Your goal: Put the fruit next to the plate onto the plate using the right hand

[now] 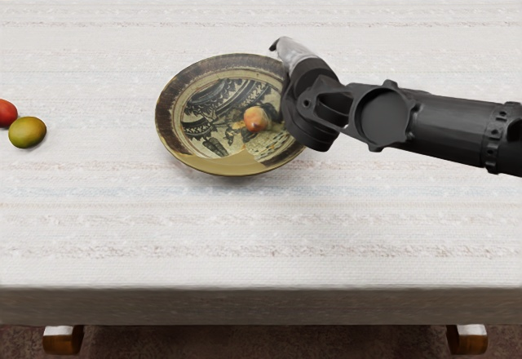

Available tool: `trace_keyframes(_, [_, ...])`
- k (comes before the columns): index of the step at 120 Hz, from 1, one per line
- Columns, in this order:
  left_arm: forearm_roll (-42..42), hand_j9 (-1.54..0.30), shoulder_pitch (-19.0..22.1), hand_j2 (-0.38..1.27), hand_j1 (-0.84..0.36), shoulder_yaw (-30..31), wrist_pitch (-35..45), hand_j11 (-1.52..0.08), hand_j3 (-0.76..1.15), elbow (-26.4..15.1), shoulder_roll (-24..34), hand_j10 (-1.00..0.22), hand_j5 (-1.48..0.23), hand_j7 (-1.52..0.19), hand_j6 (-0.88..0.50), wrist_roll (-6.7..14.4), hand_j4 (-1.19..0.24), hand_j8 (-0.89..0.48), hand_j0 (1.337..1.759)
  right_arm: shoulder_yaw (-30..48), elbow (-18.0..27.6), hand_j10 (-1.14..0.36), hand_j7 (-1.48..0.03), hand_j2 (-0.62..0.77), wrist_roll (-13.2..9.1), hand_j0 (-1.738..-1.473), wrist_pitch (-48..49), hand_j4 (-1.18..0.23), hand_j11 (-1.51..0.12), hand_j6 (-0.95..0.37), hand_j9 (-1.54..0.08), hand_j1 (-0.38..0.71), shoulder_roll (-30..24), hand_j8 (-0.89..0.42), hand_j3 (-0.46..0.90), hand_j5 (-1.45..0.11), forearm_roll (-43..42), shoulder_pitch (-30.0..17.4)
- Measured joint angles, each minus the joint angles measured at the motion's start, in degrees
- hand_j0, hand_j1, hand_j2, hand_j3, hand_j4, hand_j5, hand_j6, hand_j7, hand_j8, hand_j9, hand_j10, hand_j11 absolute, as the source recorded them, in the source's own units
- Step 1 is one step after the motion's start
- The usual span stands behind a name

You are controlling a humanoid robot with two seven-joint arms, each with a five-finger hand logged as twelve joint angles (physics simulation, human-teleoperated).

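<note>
Right hand (303, 110) hangs over the plate's rim on the arm's side, with the arm coming in from the right. The wrist housing blocks my view of the palm, so I cannot tell whether it grips or is loose.

The fruit (256, 119) sits just past the hand, on the side away from the arm. It is close enough that I can't say if they touch. It is inside the plate (175, 90), and seems to rest on the floor of the dish.

I judge this as the set-down or release step, near the end of the task. To do it well, I make sure the fruit bears on the plate before I loosen anything. Then I lift the hand straight up first and pull back along the arm, staying clear of the rim. A sideways brush would roll the fruit.

The fruit is small, round and smooth, orange-red with a yellow patch. It probably rolls easily, though the dished plate should hold it.

Well beyond the plate from the hand, a red fruit (6, 113) and a green fruit (27, 132) lie on the table (261, 212), just beside each other. The left arm is not in view.
</note>
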Motion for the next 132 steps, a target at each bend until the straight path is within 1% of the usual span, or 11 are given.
trace_keyframes(8, [0.0,0.00,-0.1,0.00,0.35,0.0,0.0,0.00,0.00,0.0,0.0,0.00,0.00,0.00,0.00,0.0,0.00,0.00,1.658,2.4,1.7,-0.14,-0.18,0.10,0.0,-1.658,0.7,-0.14,-0.19,-0.10,-0.19,-0.19,0.0,-0.10,0.00,-0.19,3.8,0.1])
trace_keyframes(16, [0.0,0.00,0.0,0.00,0.35,0.0,0.0,0.00,0.00,0.0,0.0,0.00,0.00,0.00,0.00,0.0,0.00,0.00,1.658,9.6,8.1,-0.10,-0.13,0.07,0.0,-1.658,6.1,-0.10,-0.14,-0.07,-0.14,-0.24,-1.1,-0.07,0.00,-0.14,10.1,0.0])
trace_keyframes(30, [0.0,0.00,0.0,0.00,0.35,0.0,0.0,0.00,0.00,0.0,0.0,0.00,0.00,0.00,0.00,0.0,0.00,0.00,1.658,21.2,18.8,-0.06,-0.07,0.04,0.0,-1.658,20.6,-0.06,-0.08,-0.04,-0.08,-0.29,-10.2,-0.04,0.00,-0.08,27.7,2.0])
trace_keyframes(42, [0.0,0.00,0.0,0.00,0.35,0.0,0.0,0.00,0.00,0.0,0.0,0.00,0.00,0.00,0.00,0.0,0.00,0.00,1.658,25.9,23.5,-0.04,-0.05,0.02,0.0,-1.658,34.8,-0.03,-0.05,-0.03,-0.05,-0.31,-17.4,-0.03,0.00,-0.05,43.1,4.0])
trace_keyframes(50, [0.0,0.00,0.0,0.00,0.35,0.0,0.0,0.00,0.00,0.0,0.0,0.00,0.00,0.00,0.00,0.0,0.00,0.00,1.658,27.3,27.2,-0.03,-0.03,0.02,0.0,-1.658,46.1,-0.03,-0.03,-0.02,-0.03,-0.32,-27.0,-0.02,0.00,-0.03,52.6,1.1])
trace_keyframes(64, [0.0,0.00,0.0,0.00,0.35,0.0,0.0,0.00,0.00,0.0,0.0,0.00,0.00,0.00,0.00,0.0,0.00,0.00,1.658,27.0,31.6,-0.01,-0.02,0.01,0.0,-1.658,55.5,-0.01,-0.02,-0.01,-0.02,-0.33,-47.8,-0.01,0.00,-0.02,60.3,-9.7])
trace_keyframes(76, [0.0,0.00,0.0,0.00,0.35,0.0,0.0,0.00,0.00,0.0,0.0,0.00,0.00,0.00,0.00,0.0,0.00,0.00,1.658,21.8,30.8,-0.01,-0.01,0.01,0.0,-1.658,58.4,-0.01,-0.01,-0.01,-0.01,-0.34,-65.3,-0.01,0.00,-0.01,62.4,-14.3])
trace_keyframes(86, [0.0,0.00,0.0,0.00,0.35,0.0,0.0,0.00,0.00,0.0,0.0,0.00,0.00,0.00,0.00,0.0,0.00,0.00,1.658,18.6,28.9,0.00,-0.01,0.00,0.0,-1.658,59.4,0.00,-0.01,0.00,-0.01,-0.34,-74.1,0.00,0.00,-0.01,62.9,-16.4])
trace_keyframes(97, [0.0,0.00,0.0,0.00,0.35,0.0,0.0,0.00,0.00,-0.1,0.0,0.00,0.00,0.00,0.00,0.0,0.00,0.00,1.658,17.1,28.6,0.00,0.00,0.00,0.0,-1.658,59.9,0.00,0.00,0.00,0.00,-0.34,-76.4,0.00,0.00,0.00,63.0,-18.4])
trace_keyframes(113, [-0.1,0.00,0.0,0.00,0.35,0.0,0.0,0.00,0.00,-0.1,0.0,0.00,0.00,0.00,0.00,0.0,0.00,0.00,1.658,16.7,29.0,0.00,0.00,0.00,0.0,-1.658,60.1,0.00,0.00,0.00,0.00,-0.35,-73.0,0.00,0.00,0.00,63.1,-19.1])
trace_keyframes(132, [0.0,0.00,0.0,0.00,0.35,-0.1,0.0,0.00,0.00,-0.1,0.0,0.00,0.00,0.00,0.00,0.0,0.00,0.00,1.658,16.7,29.3,0.00,0.00,0.00,0.0,-1.658,60.2,0.00,0.00,0.01,0.00,-0.35,-69.5,0.00,0.00,0.00,63.4,-17.6])
